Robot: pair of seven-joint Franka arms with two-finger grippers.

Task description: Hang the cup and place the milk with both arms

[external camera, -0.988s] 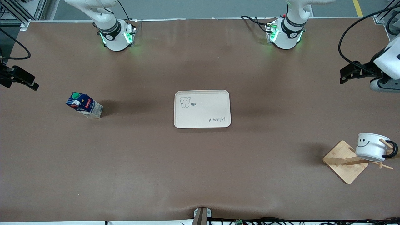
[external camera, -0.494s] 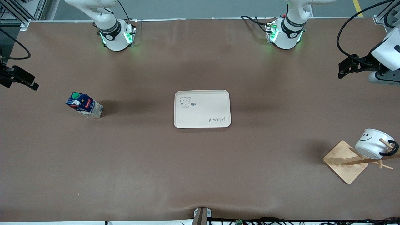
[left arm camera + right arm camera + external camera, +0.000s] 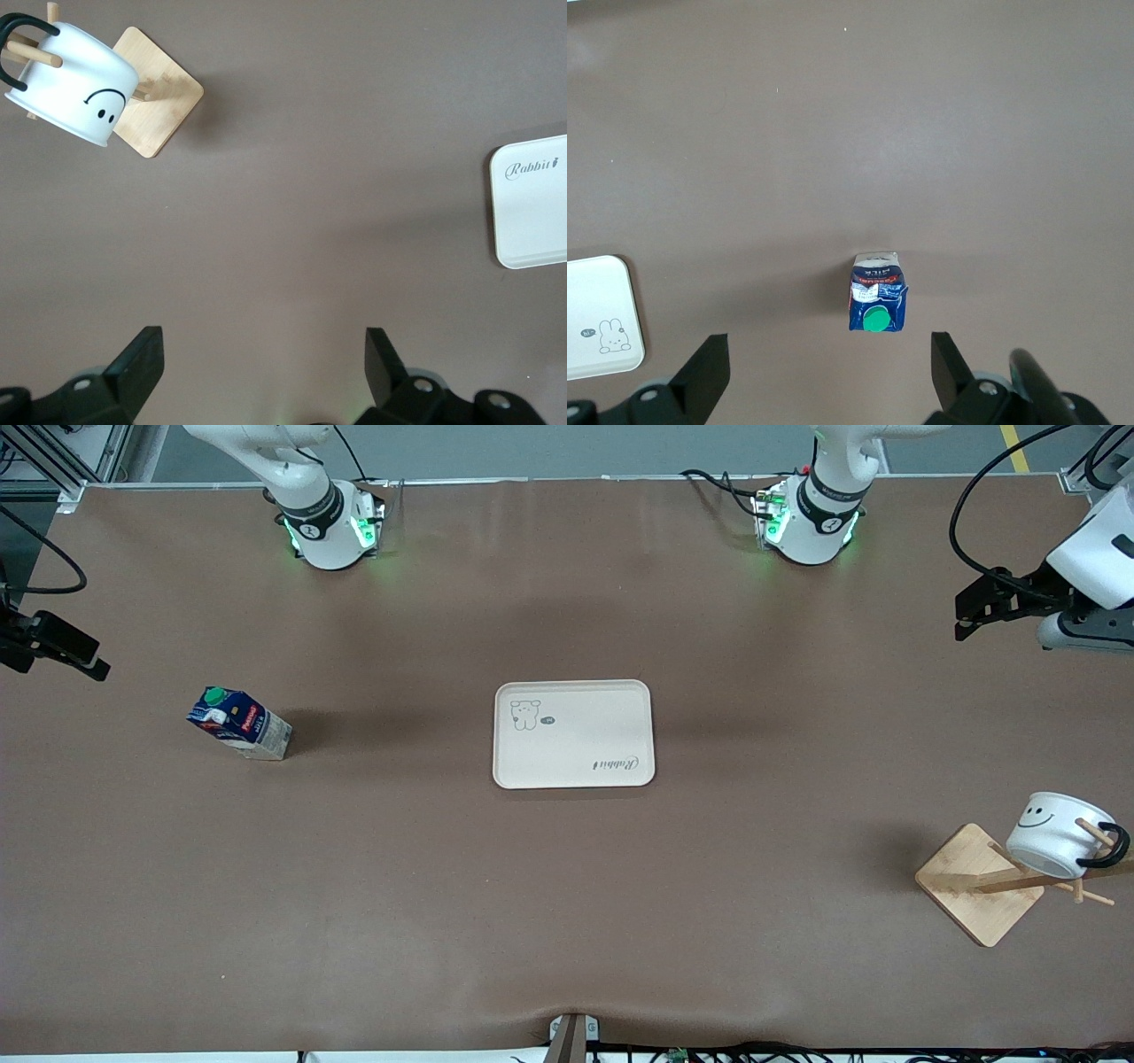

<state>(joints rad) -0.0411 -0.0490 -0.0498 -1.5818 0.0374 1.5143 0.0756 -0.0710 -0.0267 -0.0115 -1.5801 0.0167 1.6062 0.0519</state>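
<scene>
The left pincer hangs over the counter at the left arm's end, spread wide and holding nothing. In the left wrist view its two black fingers stand far apart over bare brown surface. Nearer the front camera than what lies under this pincer stands a wooden rack on a square base, and the cup hangs on it, tilted, its black handle looped over a peg, its smiley face showing. The cup is well apart from the pincer.

The right pincer hangs over the counter's edge at the right arm's end, also spread wide and empty; its fingers show far apart in the right wrist view. The milk stands upright on the counter near the spot under this pincer, toward the middle and a little closer to the front camera, green cap on top, untouched.

Between the two pincers, at the counter's middle, lies a pale tray with a small animal drawing and nothing on it, well apart from milk and cup.
</scene>
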